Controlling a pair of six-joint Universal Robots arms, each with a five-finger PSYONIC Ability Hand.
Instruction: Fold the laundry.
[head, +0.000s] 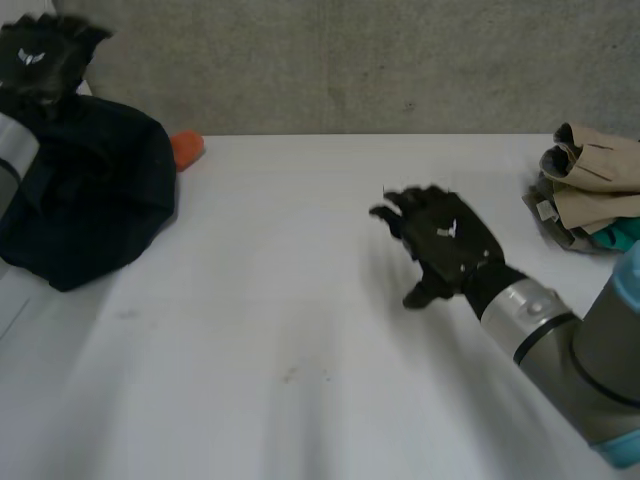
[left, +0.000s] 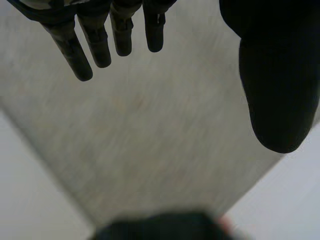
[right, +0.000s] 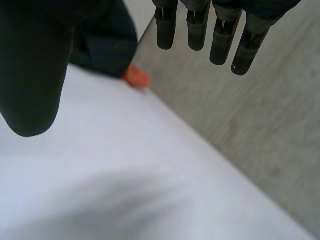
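A dark navy cloth heap (head: 95, 190) half hides a small orange thing (head: 187, 148). My left hand (head: 45, 50) hovers above the heap and my right hand (head: 450, 240) is well to its right, both loose-fingered and empty.

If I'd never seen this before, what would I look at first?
Probably the black right hand, spread open above the middle of the white table. Next, the dark navy heap of cloth at the table's far left, with the left hand open above it and a small orange thing peeking out beside it. At the right edge sits a pile of beige and teal clothes.
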